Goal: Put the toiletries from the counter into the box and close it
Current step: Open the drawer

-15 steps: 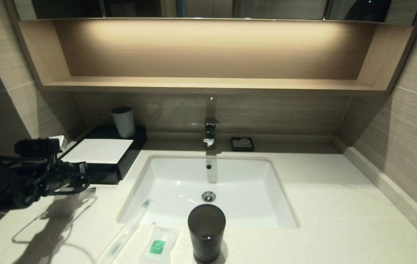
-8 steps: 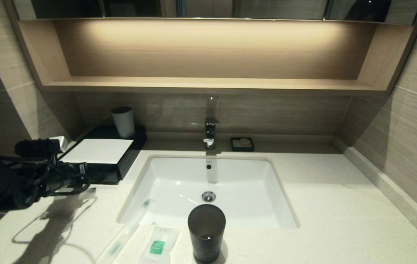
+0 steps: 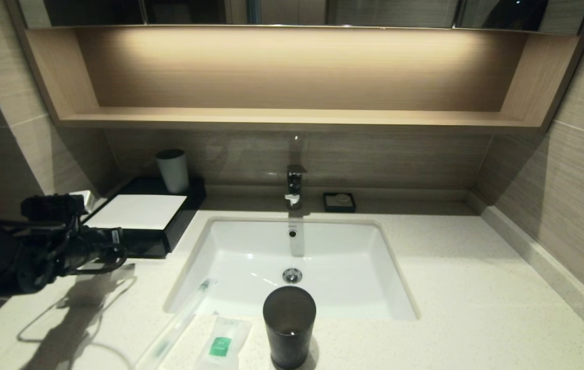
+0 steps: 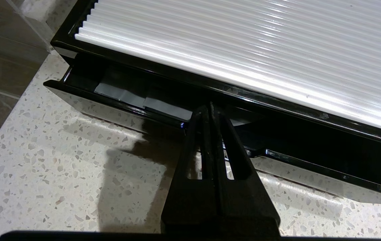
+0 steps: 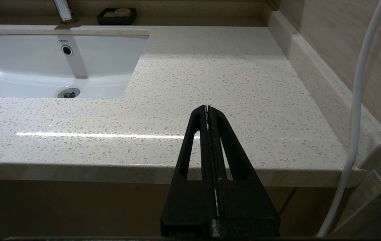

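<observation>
At far left, the left pincer (image 4: 209, 108) has its fingers pressed together, holding nothing, tips at the notch of the black box's drawer front (image 4: 116, 110), which stands slightly pulled out. The box (image 3: 143, 213) sits at the counter's (image 3: 476, 288) back left, a white cup (image 3: 173, 170) behind its ribbed white panel. Along the near edge lie the wrapped toothbrush (image 3: 179, 324), its tip over the sink (image 3: 292, 257) rim, then the green-labelled sachet (image 3: 221, 343), then a dark tumbler (image 3: 289, 326). The right pincer (image 5: 207, 110), closed and empty, hangs off the counter's front right edge.
</observation>
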Controlling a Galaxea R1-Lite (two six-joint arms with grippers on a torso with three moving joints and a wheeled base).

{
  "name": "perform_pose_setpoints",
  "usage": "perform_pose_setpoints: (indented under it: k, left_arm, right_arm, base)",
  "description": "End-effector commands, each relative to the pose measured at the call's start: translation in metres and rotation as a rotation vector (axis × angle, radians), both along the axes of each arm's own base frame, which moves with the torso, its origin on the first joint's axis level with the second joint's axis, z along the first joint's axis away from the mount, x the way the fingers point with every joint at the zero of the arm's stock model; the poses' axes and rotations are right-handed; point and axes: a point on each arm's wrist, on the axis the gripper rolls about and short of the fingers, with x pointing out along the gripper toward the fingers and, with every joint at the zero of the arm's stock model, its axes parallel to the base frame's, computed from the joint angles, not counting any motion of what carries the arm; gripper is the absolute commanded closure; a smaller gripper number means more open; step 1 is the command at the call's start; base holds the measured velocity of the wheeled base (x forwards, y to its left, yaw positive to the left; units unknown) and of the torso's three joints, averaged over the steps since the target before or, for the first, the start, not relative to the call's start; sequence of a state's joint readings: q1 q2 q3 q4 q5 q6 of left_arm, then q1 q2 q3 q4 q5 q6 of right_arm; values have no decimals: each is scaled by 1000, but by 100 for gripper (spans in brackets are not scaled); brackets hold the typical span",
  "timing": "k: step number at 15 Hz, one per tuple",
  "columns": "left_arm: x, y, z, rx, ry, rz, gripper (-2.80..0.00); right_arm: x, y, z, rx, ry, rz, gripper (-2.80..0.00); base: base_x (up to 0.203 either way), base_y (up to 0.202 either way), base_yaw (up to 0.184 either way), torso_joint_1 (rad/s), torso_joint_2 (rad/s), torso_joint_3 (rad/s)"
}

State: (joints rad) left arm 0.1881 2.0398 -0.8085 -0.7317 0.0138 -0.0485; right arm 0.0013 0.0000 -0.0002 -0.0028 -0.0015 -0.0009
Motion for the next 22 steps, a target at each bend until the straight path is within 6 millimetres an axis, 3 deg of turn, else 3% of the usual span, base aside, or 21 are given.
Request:
perform_pose_setpoints:
  k: [1, 22]
  left_arm:
    - [1, 0, -2, -1, 3, -1, 0]
    - [9, -3, -8, -2, 7, -12, 0]
  right_arm:
    - [0, 0, 0, -1, 1, 0, 0]
    - [0, 0, 0, -1, 1, 0, 0]
  base:
    - [0, 0, 0, 0, 0, 0]
    - [0, 0, 0, 0, 0, 0]
